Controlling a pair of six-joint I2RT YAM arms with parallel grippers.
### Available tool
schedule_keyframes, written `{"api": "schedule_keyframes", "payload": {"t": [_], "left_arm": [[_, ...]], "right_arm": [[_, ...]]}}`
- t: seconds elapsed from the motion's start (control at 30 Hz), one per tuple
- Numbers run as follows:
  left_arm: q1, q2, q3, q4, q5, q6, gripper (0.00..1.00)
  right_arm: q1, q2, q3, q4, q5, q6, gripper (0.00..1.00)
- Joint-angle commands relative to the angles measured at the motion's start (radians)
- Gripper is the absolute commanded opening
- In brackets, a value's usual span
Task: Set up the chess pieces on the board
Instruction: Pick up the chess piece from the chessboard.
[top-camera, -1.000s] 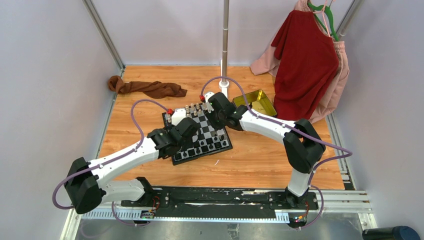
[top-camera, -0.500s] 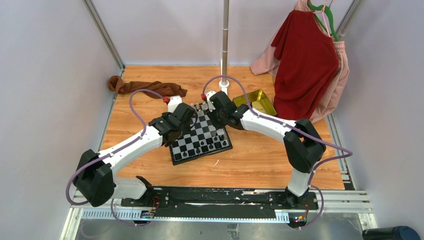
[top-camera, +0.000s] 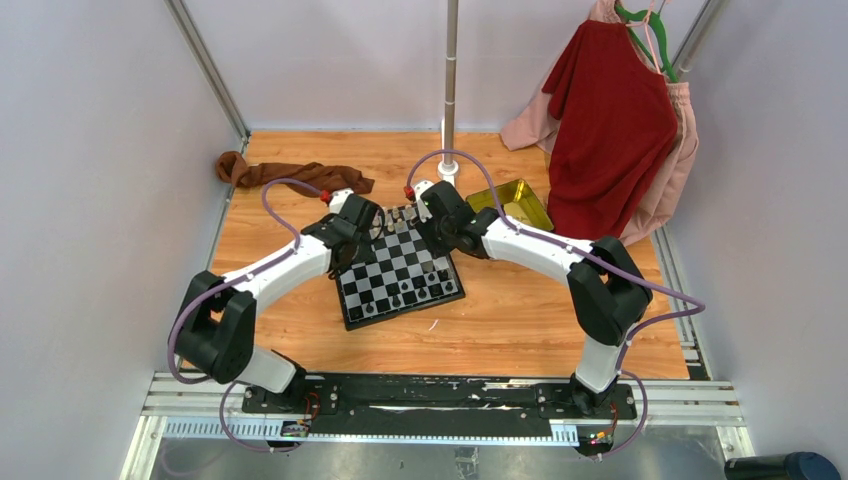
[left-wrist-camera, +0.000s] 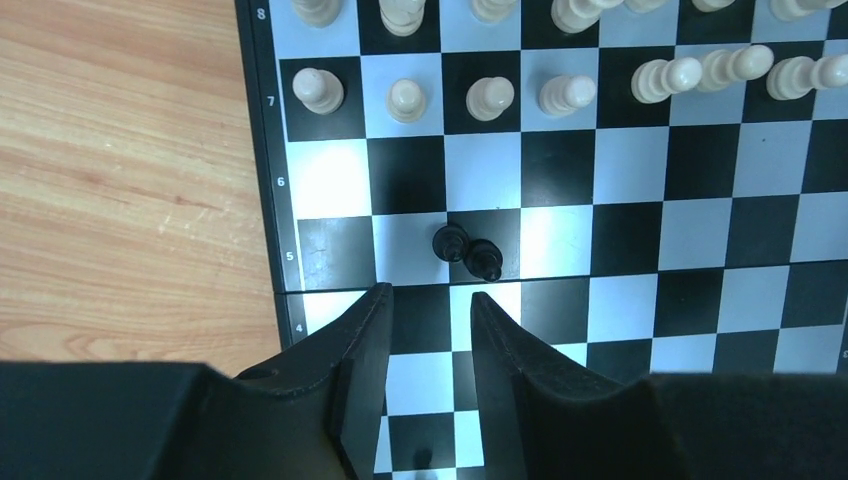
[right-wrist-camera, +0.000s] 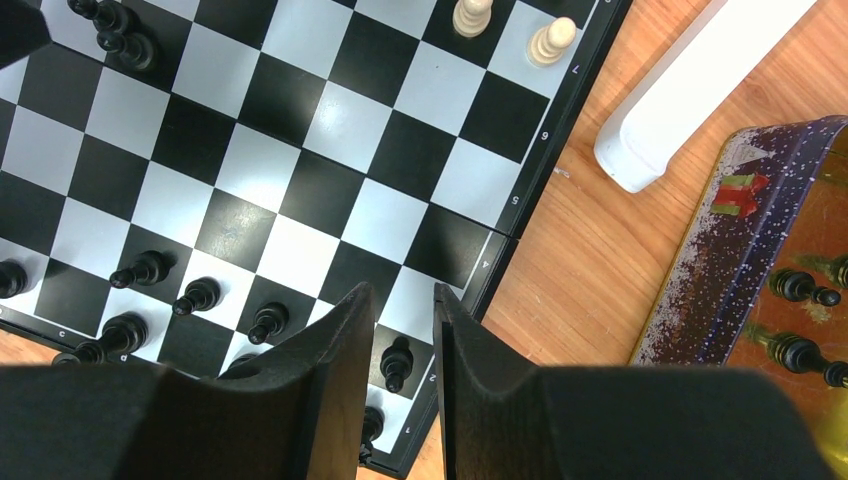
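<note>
Left gripper (left-wrist-camera: 430, 296) hovers low over the board (top-camera: 385, 290), its jaws parted by a narrow gap and holding nothing, just short of two stray black pawns (left-wrist-camera: 467, 250) that stand almost touching in the fifth row. Behind them the cream pawns (left-wrist-camera: 405, 97) line the seventh row, with taller cream pieces at the far edge. Right gripper (right-wrist-camera: 400, 292), likewise slightly parted and empty, hangs over the opposite corner, where a partial black rank (right-wrist-camera: 195, 296) stands near that edge. More black pieces (right-wrist-camera: 797, 285) lie in the yellow tin (right-wrist-camera: 700, 270) on the tabletop (top-camera: 520, 330) just beside the board.

The step in hand appears to be lifting one stray pawn toward the black side. Because the pair stand so close, the jaws would do best to straddle only the nearer pawn, with the fingers set so that neither brushes its neighbour. They should close gently, rise straight up before travelling, and pass well clear of the standing cream row
</note>
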Motion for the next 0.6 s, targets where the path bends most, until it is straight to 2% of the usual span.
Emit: {"api": "schedule_keyframes", "payload": {"t": [0.0, 0.57], "left_arm": [[0.025, 0.044, 0.031, 0.028, 0.060, -0.019, 0.39], [0.055, 0.103, 0.060, 0.032, 0.087, -0.009, 0.38]], "right_arm": [[-0.016, -0.011, -0.011, -0.008, -0.005, 0.017, 0.33], [-0.025, 0.002, -0.008, -0.006, -0.010, 0.020, 0.33]]}}
